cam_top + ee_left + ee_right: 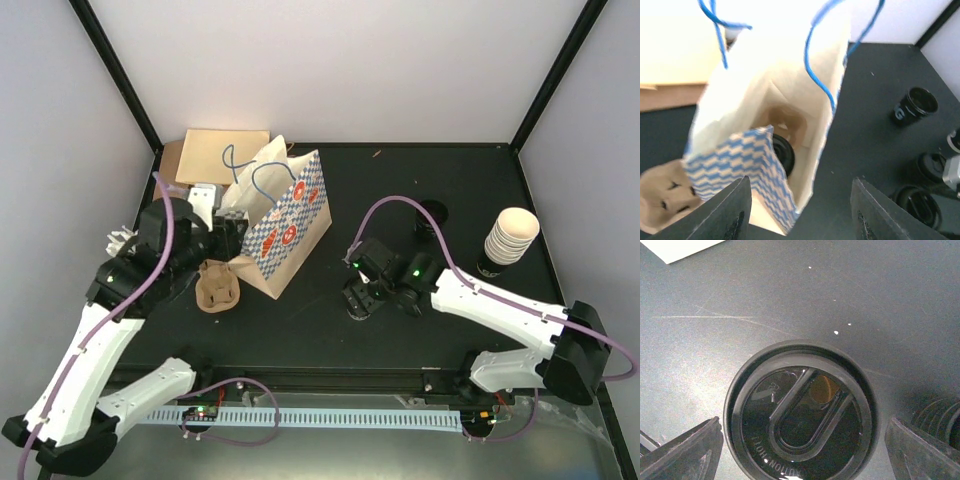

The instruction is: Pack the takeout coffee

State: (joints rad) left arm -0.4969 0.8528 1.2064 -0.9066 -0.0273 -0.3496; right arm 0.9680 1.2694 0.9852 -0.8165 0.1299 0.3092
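Your right gripper (803, 426) hangs spread wide over the black lid (797, 390) on the table (865, 300), right of the blue-checked bag (760, 165), a finger on either side. Your left gripper (800, 187) stands parted at the bag's near mouth; a dark lid (782, 152) shows deep inside

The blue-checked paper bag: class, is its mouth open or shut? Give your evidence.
Open. The left wrist view looks down into the bag through its spread rim to a brown cardboard tray at the bottom.
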